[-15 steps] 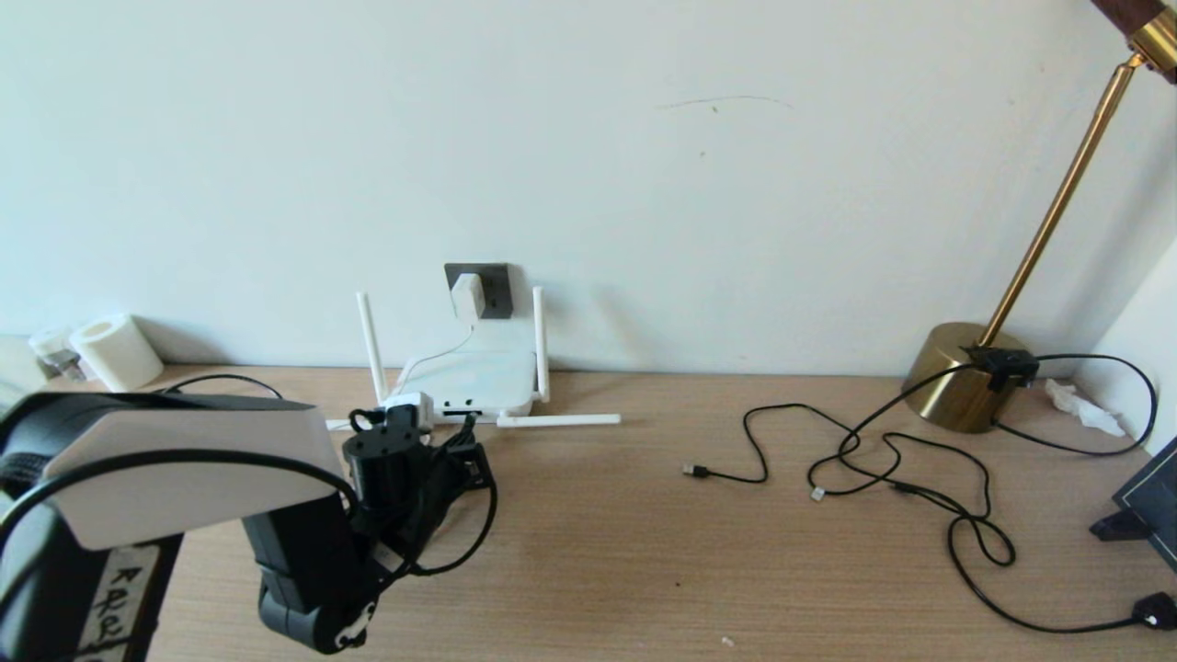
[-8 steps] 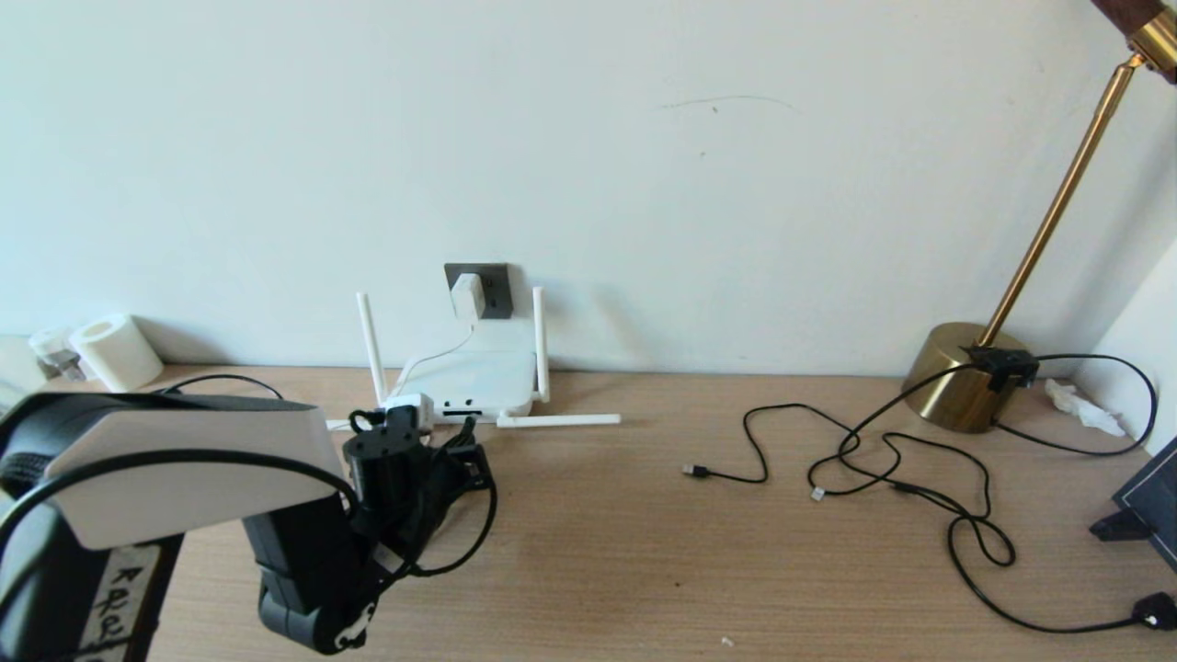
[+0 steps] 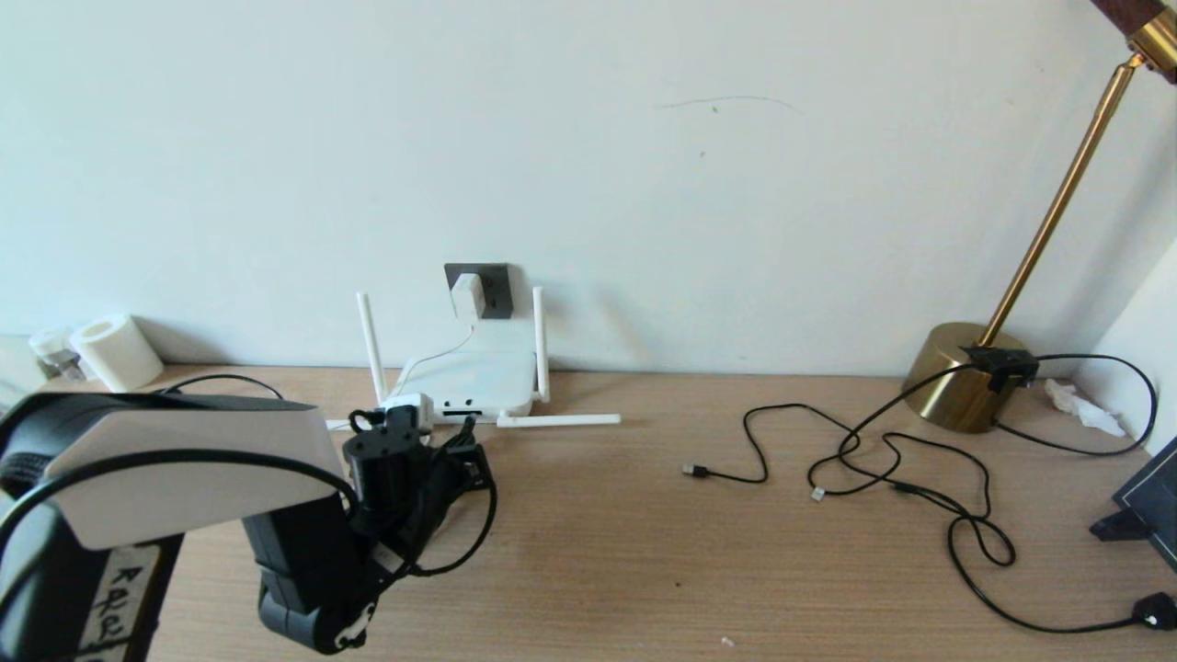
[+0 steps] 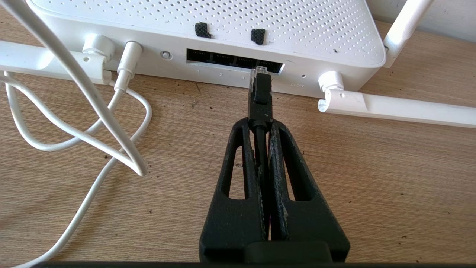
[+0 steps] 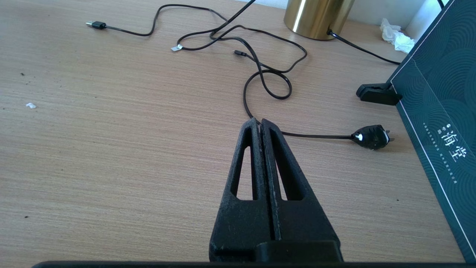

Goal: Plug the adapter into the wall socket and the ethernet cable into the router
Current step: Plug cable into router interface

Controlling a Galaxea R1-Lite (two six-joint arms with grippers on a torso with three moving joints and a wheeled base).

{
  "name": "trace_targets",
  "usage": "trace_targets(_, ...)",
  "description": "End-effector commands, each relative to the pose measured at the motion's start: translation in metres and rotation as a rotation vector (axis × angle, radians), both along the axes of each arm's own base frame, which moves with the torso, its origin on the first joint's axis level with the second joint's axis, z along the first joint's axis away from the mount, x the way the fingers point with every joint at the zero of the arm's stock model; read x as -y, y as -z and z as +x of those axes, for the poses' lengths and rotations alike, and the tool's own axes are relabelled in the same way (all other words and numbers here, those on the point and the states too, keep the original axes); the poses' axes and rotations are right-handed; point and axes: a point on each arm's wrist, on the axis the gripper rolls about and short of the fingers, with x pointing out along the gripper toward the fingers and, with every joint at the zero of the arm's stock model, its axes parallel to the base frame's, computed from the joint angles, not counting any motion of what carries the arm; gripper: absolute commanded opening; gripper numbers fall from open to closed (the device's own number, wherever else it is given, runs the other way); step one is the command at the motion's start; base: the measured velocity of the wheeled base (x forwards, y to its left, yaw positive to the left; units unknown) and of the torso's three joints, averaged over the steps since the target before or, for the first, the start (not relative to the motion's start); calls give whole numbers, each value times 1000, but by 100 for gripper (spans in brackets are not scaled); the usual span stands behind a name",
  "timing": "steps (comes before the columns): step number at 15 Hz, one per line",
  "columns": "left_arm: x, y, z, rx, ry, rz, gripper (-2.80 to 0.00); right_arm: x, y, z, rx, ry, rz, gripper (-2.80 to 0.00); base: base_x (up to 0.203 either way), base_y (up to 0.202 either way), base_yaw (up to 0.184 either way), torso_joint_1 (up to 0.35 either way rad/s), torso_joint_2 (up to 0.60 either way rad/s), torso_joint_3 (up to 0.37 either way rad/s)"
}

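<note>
With our left hand (image 4: 261, 124) clenched on the ethernet cable (image 4: 259, 95), its clear tip at the router (image 4: 208, 33) port straight ahead, we should push squarely, keeping the plug level.

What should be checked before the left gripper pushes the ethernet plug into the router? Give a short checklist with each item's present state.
1. Adapter seated in the wall socket: ok.
2. Left gripper shut on the ethernet cable just behind the plug: ok.
3. Clear plug tip lined up with a port on the router: ok, tip at the rightmost opening.
4. Plug fully seated: not ok, most of it is outside.
5. White cord clear of the plug's path: ok.
6. Right gripper shut and away over the desk: ok.
</note>
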Motion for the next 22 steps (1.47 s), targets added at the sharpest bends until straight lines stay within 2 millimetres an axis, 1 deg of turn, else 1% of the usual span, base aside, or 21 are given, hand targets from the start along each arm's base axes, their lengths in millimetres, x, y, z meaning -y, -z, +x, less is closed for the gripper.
trace_targets(1, 0, -2, 0, 10, -2, -5, -280, 0, 0, 0, -2, -1, -1, -280, 0, 0, 0, 0, 0, 0)
trace_targets(22, -1, -2, 0, 12, -4, -5, -280, 0, 0, 0, -1, -1, -1, -280, 0, 0, 0, 0, 0, 0)
